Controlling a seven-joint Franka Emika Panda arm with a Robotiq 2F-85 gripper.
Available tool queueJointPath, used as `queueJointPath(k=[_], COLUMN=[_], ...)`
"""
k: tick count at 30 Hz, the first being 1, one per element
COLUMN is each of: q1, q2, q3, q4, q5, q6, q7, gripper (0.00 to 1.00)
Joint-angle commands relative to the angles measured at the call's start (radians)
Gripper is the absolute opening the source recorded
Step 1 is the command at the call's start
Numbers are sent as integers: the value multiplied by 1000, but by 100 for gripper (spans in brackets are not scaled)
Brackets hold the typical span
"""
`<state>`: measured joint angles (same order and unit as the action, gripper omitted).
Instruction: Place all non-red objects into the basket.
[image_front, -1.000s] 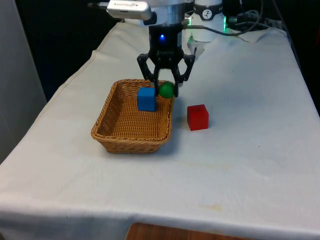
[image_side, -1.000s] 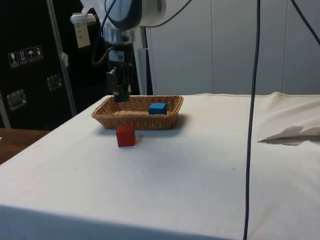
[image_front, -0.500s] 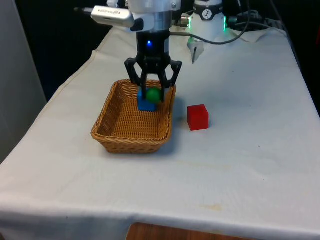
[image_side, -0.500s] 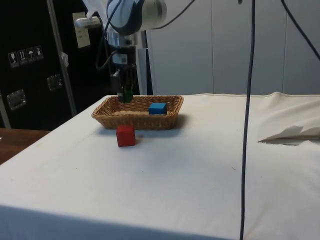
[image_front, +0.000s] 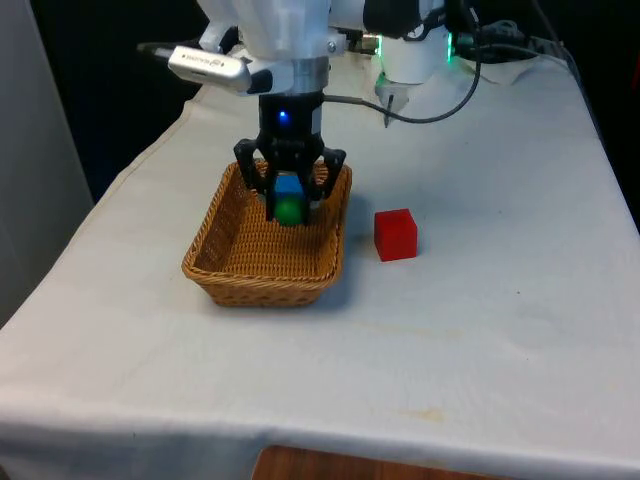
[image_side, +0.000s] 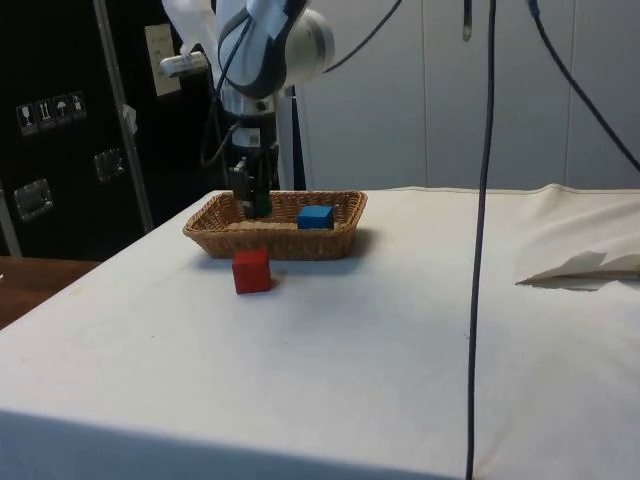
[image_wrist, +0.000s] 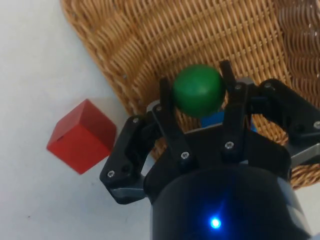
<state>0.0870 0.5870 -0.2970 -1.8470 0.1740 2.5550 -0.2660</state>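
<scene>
so far the job looks nearly finished. the gripper (image_front: 289, 208) hangs over the inside of the wicker basket (image_front: 222, 262), its two fingers closed narrowly on a green ball (image_wrist: 198, 89); the wrist view shows a finger pressed against each side of the ball, with the woven floor of the basket beyond it. in the front view the ball (image_front: 289, 210) sits between the fingertips, in front of the blue cube (image_front: 289, 186), which already lies in the basket at the end nearer the robot; the side view shows that cube (image_side: 315, 215) resting low behind the basket's wall (image_side: 290, 243). the ball is held up off the weave, as far as i can judge from the side view, where the gripper (image_side: 254, 203) stands above the rim at the basket's end away from the blue cube. the red cube (image_front: 396, 234) stands on the white cloth (image_front: 500, 300) just beside the basket, on the front view's right, apart from it, and by the task's wording it should stay there. what is left, then, seems to be one thing: opening the fingers so the ball drops in. since a ball may roll, a low release away from the rim looks the safer course.
</scene>
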Motion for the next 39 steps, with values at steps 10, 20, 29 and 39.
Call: queueJointPath(k=[10, 20, 29, 39], q1=[-2, -4, -3, -3], q2=[54, 73, 72, 68], q3=[-5, -10, -13, -14], q4=[17, 24, 24, 23], q5=[2, 3, 2, 2], q6=[34, 43, 41, 38], q7=[-3, -6, -5, -6], gripper=[0, 0, 63, 100])
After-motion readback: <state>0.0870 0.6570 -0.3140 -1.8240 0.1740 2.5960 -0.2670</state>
